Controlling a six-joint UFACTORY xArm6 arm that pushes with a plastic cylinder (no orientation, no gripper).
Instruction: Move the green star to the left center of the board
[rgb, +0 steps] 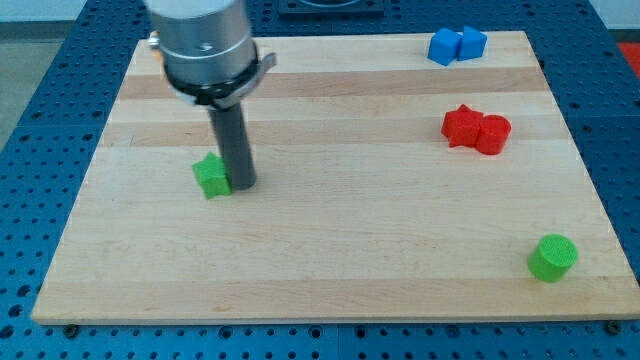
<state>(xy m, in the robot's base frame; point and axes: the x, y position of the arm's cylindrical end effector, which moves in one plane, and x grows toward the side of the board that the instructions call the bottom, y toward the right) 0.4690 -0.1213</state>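
The green star (211, 177) lies on the wooden board (330, 250) at the view's left, about mid-height. My tip (242, 186) stands right against the star's right side, touching it or nearly so. The rod hides part of the star's right edge. The arm's grey housing (205, 45) hangs above at the view's top left.
A green cylinder (552, 258) sits at the view's bottom right. A red star (461, 126) and a red cylinder (491, 134) touch at the right. Two blue blocks (443, 46) (470, 42) sit together at the top right. The board's left edge is well away from the star.
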